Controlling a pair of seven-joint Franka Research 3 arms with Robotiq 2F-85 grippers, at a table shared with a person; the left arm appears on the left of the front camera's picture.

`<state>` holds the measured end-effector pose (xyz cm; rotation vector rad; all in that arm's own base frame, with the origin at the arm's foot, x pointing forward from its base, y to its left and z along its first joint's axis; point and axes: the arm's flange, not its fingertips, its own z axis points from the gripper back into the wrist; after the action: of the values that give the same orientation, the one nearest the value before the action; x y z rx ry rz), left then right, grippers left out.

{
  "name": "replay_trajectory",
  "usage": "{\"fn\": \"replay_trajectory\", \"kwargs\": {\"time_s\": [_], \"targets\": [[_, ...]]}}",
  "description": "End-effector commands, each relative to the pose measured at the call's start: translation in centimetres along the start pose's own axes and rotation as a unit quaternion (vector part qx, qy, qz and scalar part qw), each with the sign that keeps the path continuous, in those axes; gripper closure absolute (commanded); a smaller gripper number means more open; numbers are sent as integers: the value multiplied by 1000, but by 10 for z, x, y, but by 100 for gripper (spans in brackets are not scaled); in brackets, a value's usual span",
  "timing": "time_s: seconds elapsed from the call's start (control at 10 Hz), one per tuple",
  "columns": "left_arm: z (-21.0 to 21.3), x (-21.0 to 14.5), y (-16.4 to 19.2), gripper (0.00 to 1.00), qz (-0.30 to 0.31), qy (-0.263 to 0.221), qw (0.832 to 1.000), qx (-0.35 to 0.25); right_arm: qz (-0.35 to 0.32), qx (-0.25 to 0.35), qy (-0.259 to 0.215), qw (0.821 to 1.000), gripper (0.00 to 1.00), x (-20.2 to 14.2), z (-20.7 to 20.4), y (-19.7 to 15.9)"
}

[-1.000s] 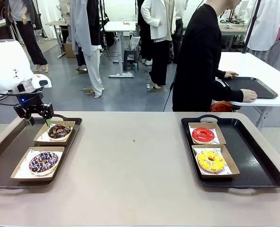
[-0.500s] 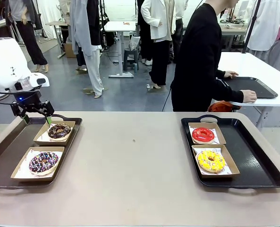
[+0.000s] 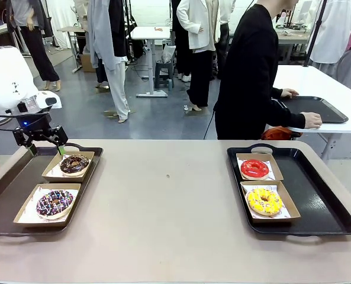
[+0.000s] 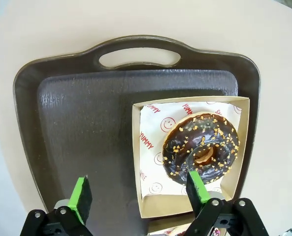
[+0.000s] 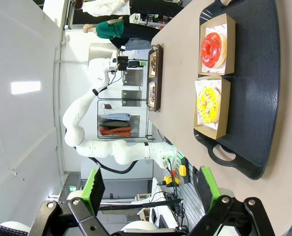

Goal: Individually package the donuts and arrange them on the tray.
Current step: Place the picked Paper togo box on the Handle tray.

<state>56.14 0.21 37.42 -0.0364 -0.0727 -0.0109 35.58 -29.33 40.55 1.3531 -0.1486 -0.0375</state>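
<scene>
Two black trays lie on the table. On the left tray (image 3: 9,189) a dark chocolate donut with pale bits (image 3: 74,164) and a chocolate donut with colourful sprinkles (image 3: 54,203) each sit in a paper-lined box. My left gripper (image 3: 47,150) hovers open over that tray's far end, just left of the far box. In the left wrist view this gripper (image 4: 139,194) is empty, with the chocolate donut (image 4: 201,147) by its right finger. On the right tray (image 3: 317,195) sit boxed red (image 3: 254,168) and yellow (image 3: 264,201) donuts. My right gripper (image 5: 150,184) hangs open and empty, far from that tray (image 5: 254,73).
A person in black (image 3: 249,77) stands beyond the far edge, turned to a white side table with both hands on another black tray (image 3: 314,108). Bare tabletop (image 3: 163,195) lies between the two trays.
My left gripper has drifted slightly left and away from the far box, its jaws a touch wider. Donuts, boxes and trays stay put.
</scene>
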Motion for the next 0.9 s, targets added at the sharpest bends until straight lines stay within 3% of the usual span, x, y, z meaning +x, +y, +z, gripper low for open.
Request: {"fn": "replay_trajectory", "kwargs": {"time_s": [0.0, 0.7, 0.8], "targets": [[0, 2, 1, 0, -2, -5, 1000, 6, -3, -3, -2, 1000, 0, 1, -1, 3], [0, 0, 0, 0, 0, 0, 1000, 0, -3, -3, -2, 1000, 0, 1, -1, 3], [30, -4, 5, 0, 11, -15, 999, -48, -3, -3, -2, 1000, 0, 1, -1, 3]]}}
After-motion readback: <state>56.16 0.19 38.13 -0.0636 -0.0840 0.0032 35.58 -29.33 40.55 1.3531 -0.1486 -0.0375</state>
